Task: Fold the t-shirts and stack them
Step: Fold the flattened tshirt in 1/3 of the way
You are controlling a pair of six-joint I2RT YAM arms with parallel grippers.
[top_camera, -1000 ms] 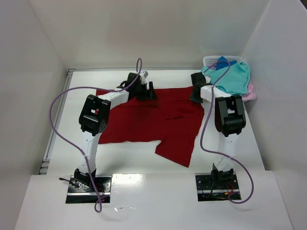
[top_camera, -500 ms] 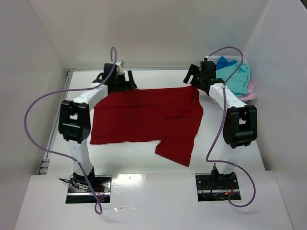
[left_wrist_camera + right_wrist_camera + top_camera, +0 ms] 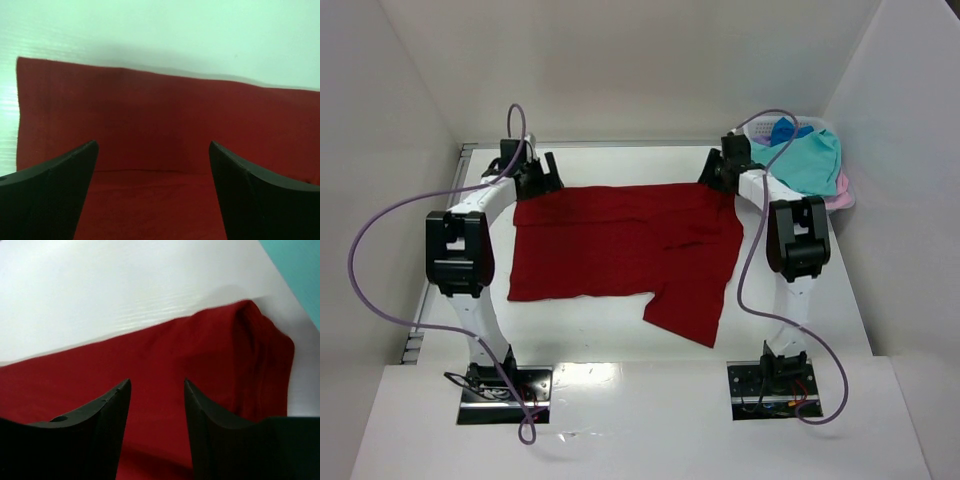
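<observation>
The white bench (image 3: 590,330) carries a big red shirt (image 3: 620,245), spread flat across its middle and far half, its far hem running parallel to the bench's far edge. A long flap of the shirt reaches toward the near edge right of centre, and its far right corner is bunched into a few folds. At the bench's far right corner stands a pale slotted basket (image 3: 758,125) heaped with cloth: a teal shirt (image 3: 810,160) on top and spilling over the rim, a pink shirt (image 3: 842,197) showing under it at the right side, and a blue shirt (image 3: 785,130) poking up at the back. The left tool (image 3: 152,145) hangs over the red shirt's far left corner, fingers spread wide with nothing between them. The right tool (image 3: 157,382) hangs over the bunched far right corner, its fingers apart by a narrower gap, gripping nothing.
</observation>
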